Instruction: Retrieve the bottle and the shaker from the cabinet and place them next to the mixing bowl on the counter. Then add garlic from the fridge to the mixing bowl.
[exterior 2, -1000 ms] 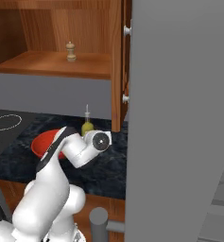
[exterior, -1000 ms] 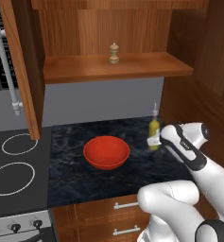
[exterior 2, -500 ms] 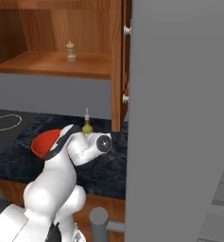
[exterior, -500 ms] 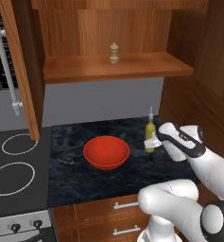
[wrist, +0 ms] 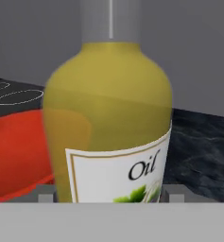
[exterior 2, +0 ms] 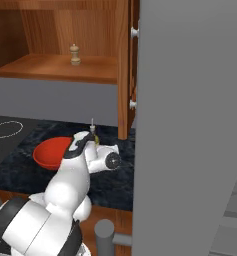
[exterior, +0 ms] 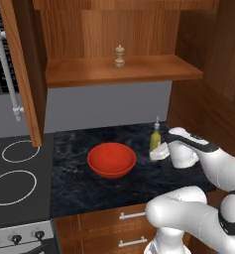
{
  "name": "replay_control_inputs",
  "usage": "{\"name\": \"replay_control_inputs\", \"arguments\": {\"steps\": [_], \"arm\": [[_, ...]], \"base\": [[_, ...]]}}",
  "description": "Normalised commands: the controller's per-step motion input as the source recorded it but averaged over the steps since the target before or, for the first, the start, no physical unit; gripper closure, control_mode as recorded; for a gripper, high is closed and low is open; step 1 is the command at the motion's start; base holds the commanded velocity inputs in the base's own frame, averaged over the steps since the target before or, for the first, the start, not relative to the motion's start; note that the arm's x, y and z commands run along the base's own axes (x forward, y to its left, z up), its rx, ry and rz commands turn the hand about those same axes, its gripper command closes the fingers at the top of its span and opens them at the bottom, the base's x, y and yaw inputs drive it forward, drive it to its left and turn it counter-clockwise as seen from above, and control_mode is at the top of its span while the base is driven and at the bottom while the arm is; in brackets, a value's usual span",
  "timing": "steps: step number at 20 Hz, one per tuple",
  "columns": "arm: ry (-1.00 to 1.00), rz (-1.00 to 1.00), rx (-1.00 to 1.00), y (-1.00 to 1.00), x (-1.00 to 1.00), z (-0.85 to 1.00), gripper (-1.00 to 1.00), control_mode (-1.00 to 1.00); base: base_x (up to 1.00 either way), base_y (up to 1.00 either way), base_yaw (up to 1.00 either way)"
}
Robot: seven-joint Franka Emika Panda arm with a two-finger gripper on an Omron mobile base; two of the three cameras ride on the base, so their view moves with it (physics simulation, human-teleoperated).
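The yellow oil bottle point(exterior: 155, 140) stands upright over the dark counter point(exterior: 79, 186), just right of the red mixing bowl point(exterior: 111, 159). My gripper point(exterior: 159, 152) is shut on the bottle's lower body from the right. In the hand view the bottle point(wrist: 108, 118) is very close, with a fingertip point(wrist: 46, 193) on each side and the bowl point(wrist: 14, 151) to its left. Whether the bottle's base touches the counter I cannot tell. The small wooden shaker point(exterior: 119, 55) stands on the open cabinet's shelf point(exterior: 89, 74). In the right base view the bottle point(exterior 2: 93, 135) peeks out behind my arm. The garlic is out of view.
The open cabinet door point(exterior: 20, 69) hangs at the left, above the stove point(exterior: 15, 168). A wooden side wall point(exterior: 208, 99) closes the counter on the right. In the right base view the grey fridge point(exterior 2: 190, 125) is at the right.
My gripper has carried the bottle a little leftward and down, closer to the bowl. The shaker and the bowl have not moved.
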Motion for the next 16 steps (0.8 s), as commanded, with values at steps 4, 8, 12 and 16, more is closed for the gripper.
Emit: {"name": "replay_control_inputs", "arguments": {"steps": [4,8,12,16], "arm": [[-0.07,0.00,0.01,0.13,0.00,-0.48,1.00,-1.00],[-0.08,0.00,0.00,0.12,0.00,-0.44,1.00,-1.00],[-0.06,0.00,0.00,0.13,0.00,-0.36,1.00,-1.00],[-0.02,0.00,0.03,0.14,0.01,-0.23,1.00,-1.00]], "base": [[0.00,0.00,0.00],[0.00,0.00,0.00],[0.00,0.00,0.00],[0.00,0.00,0.00]]}}
